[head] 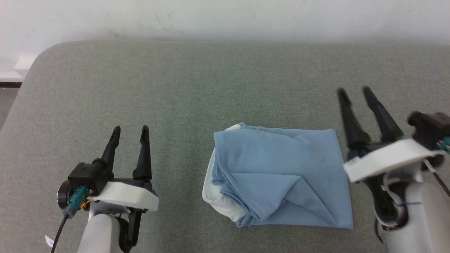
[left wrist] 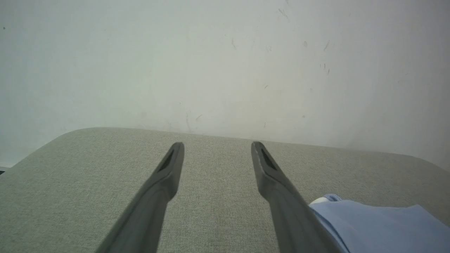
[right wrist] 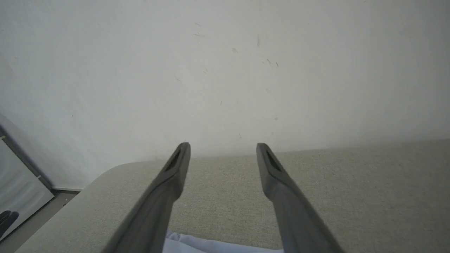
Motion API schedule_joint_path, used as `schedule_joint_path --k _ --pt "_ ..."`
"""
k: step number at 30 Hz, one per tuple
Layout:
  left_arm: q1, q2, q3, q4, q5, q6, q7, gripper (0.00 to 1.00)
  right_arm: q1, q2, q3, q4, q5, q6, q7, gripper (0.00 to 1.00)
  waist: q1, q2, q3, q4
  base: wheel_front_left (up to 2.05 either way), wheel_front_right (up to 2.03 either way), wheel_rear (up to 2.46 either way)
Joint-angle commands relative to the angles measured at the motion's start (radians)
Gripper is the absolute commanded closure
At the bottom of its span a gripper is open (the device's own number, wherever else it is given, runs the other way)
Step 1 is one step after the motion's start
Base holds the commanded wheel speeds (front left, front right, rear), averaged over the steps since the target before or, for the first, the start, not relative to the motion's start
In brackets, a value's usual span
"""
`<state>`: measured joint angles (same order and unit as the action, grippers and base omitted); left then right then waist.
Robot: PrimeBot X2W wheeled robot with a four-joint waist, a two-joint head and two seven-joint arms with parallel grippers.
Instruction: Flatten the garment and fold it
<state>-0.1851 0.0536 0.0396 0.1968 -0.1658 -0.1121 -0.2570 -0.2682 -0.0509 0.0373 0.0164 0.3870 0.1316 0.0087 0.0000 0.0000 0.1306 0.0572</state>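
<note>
The garment (head: 281, 175), light blue with a white lining showing along its left edge, lies folded into a rough rectangle on the grey table (head: 175, 91). My left gripper (head: 130, 130) stands open to the garment's left, well apart from it, with nothing between its fingers. My right gripper (head: 353, 90) is open just beyond the garment's right edge, raised and empty. In the left wrist view the open left gripper (left wrist: 217, 144) has a corner of the garment (left wrist: 379, 225) at lower right. The right wrist view has the open right gripper (right wrist: 223, 145) with a strip of the garment (right wrist: 197, 244) at the bottom edge.
The grey padded table has a rounded far-left corner (head: 45, 52) and runs up to a pale wall (head: 225, 17). Beyond the table's end, floor and a leaning panel (right wrist: 17, 196) are in the right wrist view. Bare tabletop lies on all sides of the garment.
</note>
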Motion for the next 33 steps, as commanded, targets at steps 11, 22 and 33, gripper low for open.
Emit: schedule_joint_path --k 11,22,33 --pt "0.015 -0.003 0.001 -0.004 -0.002 0.005 -0.005 0.00 0.091 0.001 -0.160 0.270 0.155 -0.001 0.170 0.00 0.0000 0.0000 -0.020 -0.015 0.00 0.00 0.00" --pt "0.015 -0.003 -0.020 0.000 -0.012 0.007 -0.005 0.00 -0.038 0.001 -0.131 0.584 0.266 -0.001 0.347 0.00 0.0000 0.0000 -0.013 0.000 0.00 0.00 0.00" --pt "0.014 -0.003 -0.015 0.008 -0.016 0.009 -0.005 0.00 -0.113 0.001 -0.045 0.652 0.197 -0.001 0.349 1.00 0.0000 0.0000 -0.013 0.002 0.00 0.00 0.00"
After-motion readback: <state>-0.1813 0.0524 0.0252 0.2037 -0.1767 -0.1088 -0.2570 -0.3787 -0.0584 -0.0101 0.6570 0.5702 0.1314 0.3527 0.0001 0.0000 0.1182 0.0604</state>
